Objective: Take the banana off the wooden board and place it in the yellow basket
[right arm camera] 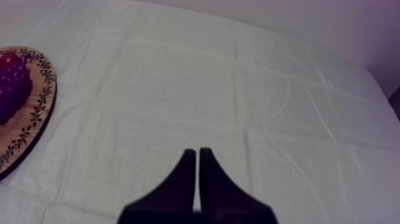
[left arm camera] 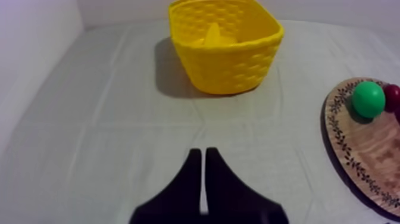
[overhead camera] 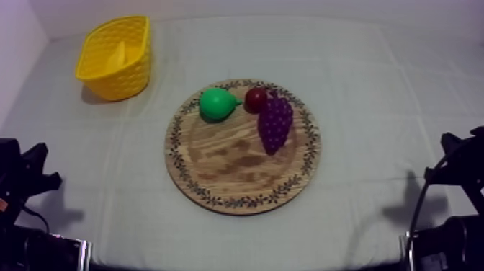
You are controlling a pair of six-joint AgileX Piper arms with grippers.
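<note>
The banana [left arm camera: 214, 34] is lying inside the yellow basket [left arm camera: 232, 71], not on the board. Only a pale pointed end is poking up between the woven walls, so I'm taking it for the banana on shape and colour. The basket is standing straight ahead of the left end effector [left arm camera: 204, 156], well apart from it.

That end effector is sitting high over the table [overhead camera: 374, 108], its two black fingers lying together in a narrow wedge and gripping nothing.

By my reckoning this is a light, stiff toy with a smooth, slightly slippery skin. If it needed taking up, the thick middle across the curve is looking the best hold. The tapering tip is looking too thin, and the basket walls are leaving only an approach from above.

Off to the left end effector's right, the round wooden board [overhead camera: 238, 169] is carrying a green pear [overhead camera: 216, 104], a small red fruit [overhead camera: 255, 98] and a bunch of grapes [overhead camera: 275, 124], the red fruit touching the grapes.

The right end effector [right arm camera: 197, 155] is likewise pressed closed and empty, with the board away to its left. The task is looking finished to me.
</note>
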